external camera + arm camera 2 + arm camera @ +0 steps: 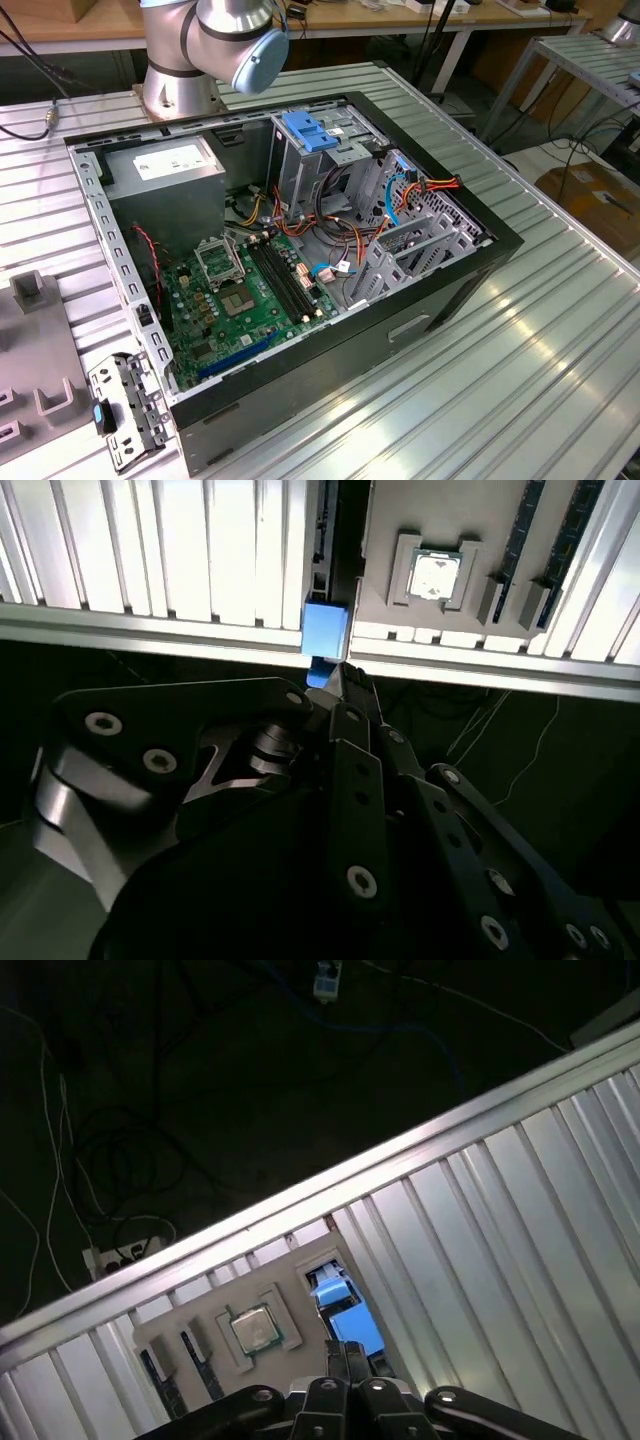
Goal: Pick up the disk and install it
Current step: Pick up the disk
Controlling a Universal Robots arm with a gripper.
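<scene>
**Gripper and the blue end of the disk, at the tray's edge**

In both wrist views you have the gripper [343, 683] [345, 1352] nose-on to the disk [325, 632] [350, 1322]. You cannot tell from these views how near its tip is to the bright blue carrier end, or whether it is touching. It is not clamped on the carrier, only closed up.

The disk sits along one side of the grey tray [385, 510], with its dark body running on away from the gripper. Just beside it on the tray is a processor chip [437, 577] [255, 1328] in its seat. Past that are two memory sticks [520, 540].

The tray rests near the edge of the ribbed metal table [150, 550] [500, 1220] (dark floor and loose cables [110, 1160] beyond).

In the exterior view the open computer case [400, 320] lies mid-table, and the arm [215, 40] rises behind it.
</scene>
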